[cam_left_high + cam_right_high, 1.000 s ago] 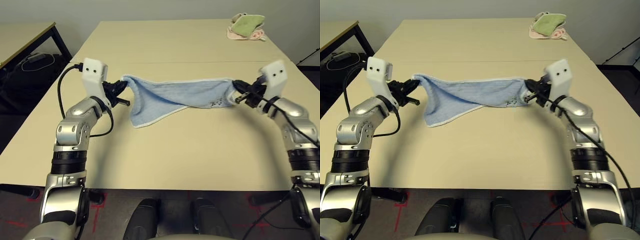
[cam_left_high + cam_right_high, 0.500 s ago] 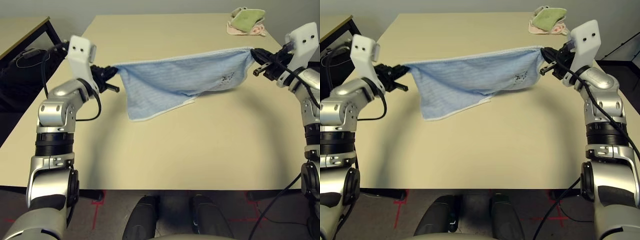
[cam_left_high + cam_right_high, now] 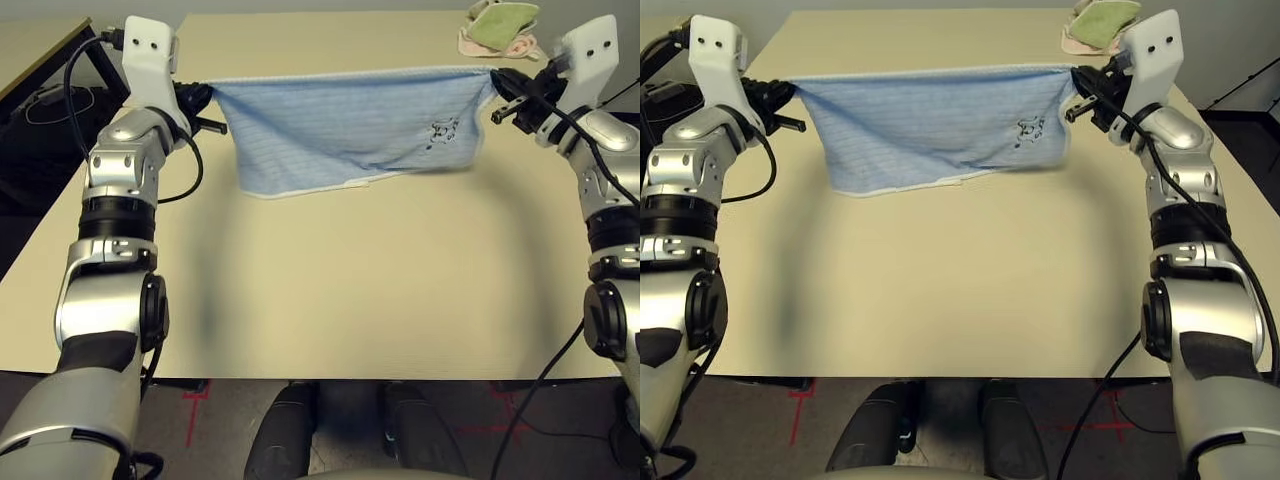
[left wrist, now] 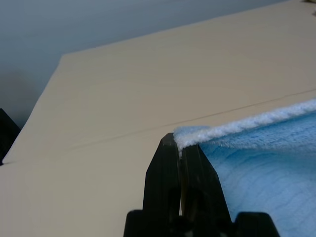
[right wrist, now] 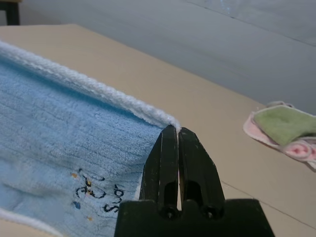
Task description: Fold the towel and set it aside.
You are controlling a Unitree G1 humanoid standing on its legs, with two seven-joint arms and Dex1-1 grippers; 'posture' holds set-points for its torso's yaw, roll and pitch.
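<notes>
Beige table (image 3: pixel 350 290) lying under two silver arms, light blue towel (image 3: pixel 350 125) hanging stretched in the air above it, left gripper (image 3: pixel 203 97) pinching one top corner, right gripper (image 3: pixel 500 84) clenching the other, green and pink cloths (image 3: pixel 497 27) sitting at the far edge.

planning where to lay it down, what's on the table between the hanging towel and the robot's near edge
Nothing: under and in front of the towel, held by the left gripper and right gripper, the table is bare tabletop in both eye views.
</notes>
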